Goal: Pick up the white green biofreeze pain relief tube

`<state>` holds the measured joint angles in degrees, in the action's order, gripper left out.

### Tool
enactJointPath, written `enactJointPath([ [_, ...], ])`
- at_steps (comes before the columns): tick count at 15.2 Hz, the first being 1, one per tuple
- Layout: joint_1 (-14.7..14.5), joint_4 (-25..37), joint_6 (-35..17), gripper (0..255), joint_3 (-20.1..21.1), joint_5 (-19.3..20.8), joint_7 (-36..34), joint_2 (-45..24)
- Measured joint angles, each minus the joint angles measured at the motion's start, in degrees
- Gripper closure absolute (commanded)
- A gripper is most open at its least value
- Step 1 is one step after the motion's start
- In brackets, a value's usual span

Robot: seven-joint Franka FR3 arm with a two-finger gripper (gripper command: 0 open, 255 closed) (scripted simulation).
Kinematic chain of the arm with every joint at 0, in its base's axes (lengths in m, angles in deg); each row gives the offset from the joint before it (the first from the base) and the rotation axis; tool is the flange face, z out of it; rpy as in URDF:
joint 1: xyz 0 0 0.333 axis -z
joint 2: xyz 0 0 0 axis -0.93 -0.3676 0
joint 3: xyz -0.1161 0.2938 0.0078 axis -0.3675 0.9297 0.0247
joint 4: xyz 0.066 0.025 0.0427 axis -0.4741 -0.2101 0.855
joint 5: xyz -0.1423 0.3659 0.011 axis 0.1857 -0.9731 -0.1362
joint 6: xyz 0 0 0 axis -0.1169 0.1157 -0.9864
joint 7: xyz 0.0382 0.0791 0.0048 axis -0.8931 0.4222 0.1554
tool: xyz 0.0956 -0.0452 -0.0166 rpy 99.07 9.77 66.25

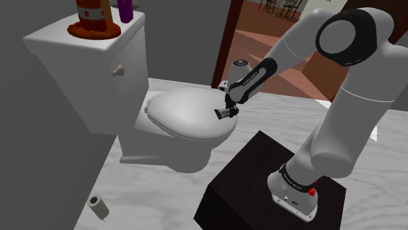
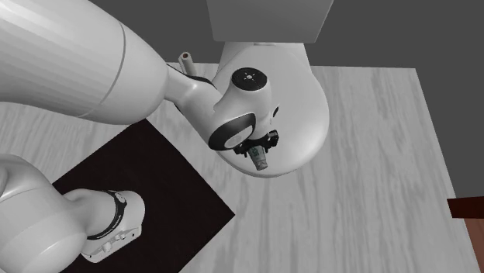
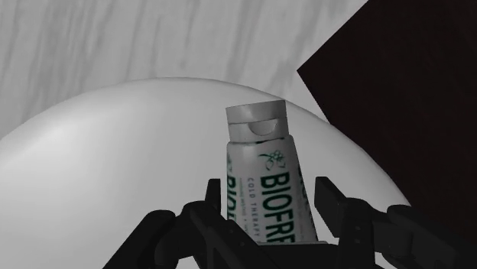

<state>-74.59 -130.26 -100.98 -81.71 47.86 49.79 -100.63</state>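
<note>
In a bathroom with a pale wood-grain floor stood a white toilet (image 1: 186, 117), lid shut. Over the lid's front edge the black gripper (image 1: 230, 104) clasped the white-green tube (image 3: 264, 191), cap pointing away from the palm, long axis along the fingers. The arm (image 1: 353, 98) arched over from the stand (image 1: 248, 176), forearm slanting down.

Your tube (image 3: 266, 183) is white with a pale grey flip cap and dark green BIOFRE lettering (the rest of the word runs out of sight between the fingers (image 3: 330, 200)). It is clasped in the gripper (image 3: 269, 202), cap end pointing away from the hand. In the second exterior view it sits over the toilet lid (image 2: 306, 101) near the lid's 6 o'clock edge, with its cap toward 6 o'clock.
</note>
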Motion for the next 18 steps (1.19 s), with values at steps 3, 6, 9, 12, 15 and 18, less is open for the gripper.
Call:
enactJointPath([
  [3,0.0,0.0,0.4,255,0.0,0.1,0.0,0.3],
  [6,-0.4,0.1,2.4,255,-0.4,0.8,-0.3,2.3],
  [9,-0.6,0.2,4.8,255,-0.7,1.7,-0.5,4.8],
  [12,-0.8,0.3,7.4,255,-1.0,2.6,-0.7,7.3],
  [15,-1.0,0.7,10.0,255,-1.0,3.2,-1.0,9.5],
  [18,-1.0,1.1,12.1,255,-1.1,3.7,-1.0,11.4],
])
